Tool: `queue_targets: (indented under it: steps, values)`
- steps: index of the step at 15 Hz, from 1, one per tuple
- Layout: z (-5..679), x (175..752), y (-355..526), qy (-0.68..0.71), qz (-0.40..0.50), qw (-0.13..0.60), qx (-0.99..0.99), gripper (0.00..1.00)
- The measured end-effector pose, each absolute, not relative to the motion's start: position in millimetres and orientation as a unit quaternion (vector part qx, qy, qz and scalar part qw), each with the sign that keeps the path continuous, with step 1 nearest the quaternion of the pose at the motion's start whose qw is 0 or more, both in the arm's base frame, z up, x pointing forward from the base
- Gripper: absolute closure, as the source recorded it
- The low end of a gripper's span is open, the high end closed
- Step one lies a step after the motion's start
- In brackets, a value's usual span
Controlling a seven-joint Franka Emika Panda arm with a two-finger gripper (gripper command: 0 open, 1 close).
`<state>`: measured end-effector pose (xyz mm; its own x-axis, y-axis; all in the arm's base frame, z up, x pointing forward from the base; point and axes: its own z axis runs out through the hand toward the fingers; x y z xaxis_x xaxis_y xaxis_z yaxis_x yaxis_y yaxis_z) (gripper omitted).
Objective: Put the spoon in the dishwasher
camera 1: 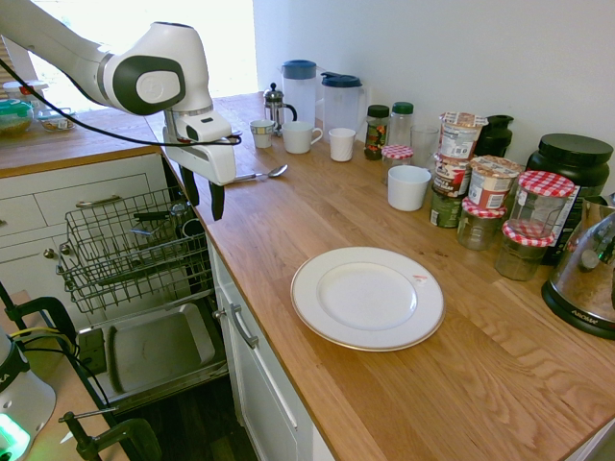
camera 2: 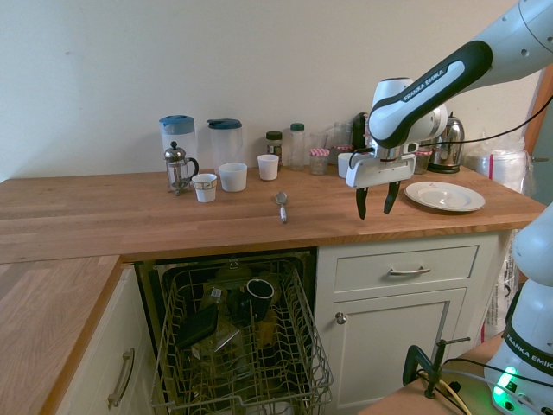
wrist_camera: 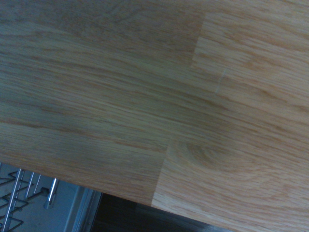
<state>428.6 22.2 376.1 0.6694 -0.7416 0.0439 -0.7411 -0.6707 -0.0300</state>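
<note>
The small shiny silver metal spoon (camera 2: 282,207) lies flat on the wooden tabletop (camera 2: 104,212), just in front of the white mugs and directly above the open dishwasher with its dark grey wire rack (camera 2: 242,346). The white arm's gripper (camera 2: 377,201) hangs above the tabletop well to one side of the spoon, nearer the round white plate (camera 2: 445,196), fingers spread and empty. Risks, as I judge them: the thin handle lies flush on the wood, so the fingers may skid it; a loose spoon could slip through the rack's wires.
</note>
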Motion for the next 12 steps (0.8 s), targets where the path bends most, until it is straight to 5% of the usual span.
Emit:
queue_targets:
  steps: [6, 12]
  values:
    - [379.4, 441.5, 34.1, 0.483, -0.025, 0.031, -0.874, 0.0]
    - [403.1, 514.3, 105.7, 0.595, -0.092, 0.052, -0.797, 0.0]
